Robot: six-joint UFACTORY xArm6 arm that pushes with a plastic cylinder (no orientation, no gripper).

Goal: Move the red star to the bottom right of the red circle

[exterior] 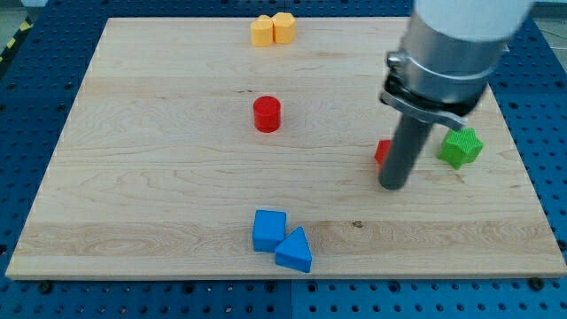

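The red circle (267, 114) stands near the middle of the wooden board. The red star (382, 151) is at the view's right, mostly hidden behind my rod; only a small red edge shows. My tip (392, 185) rests on the board just to the right of and below that red edge, touching or almost touching the star. The star lies far right of and slightly below the red circle.
A green star block (461, 147) sits right of my rod near the board's right edge. A blue cube (268, 230) and a blue triangle (295, 251) touch at the view's bottom centre. Two yellow blocks (272, 29) sit together at the top edge.
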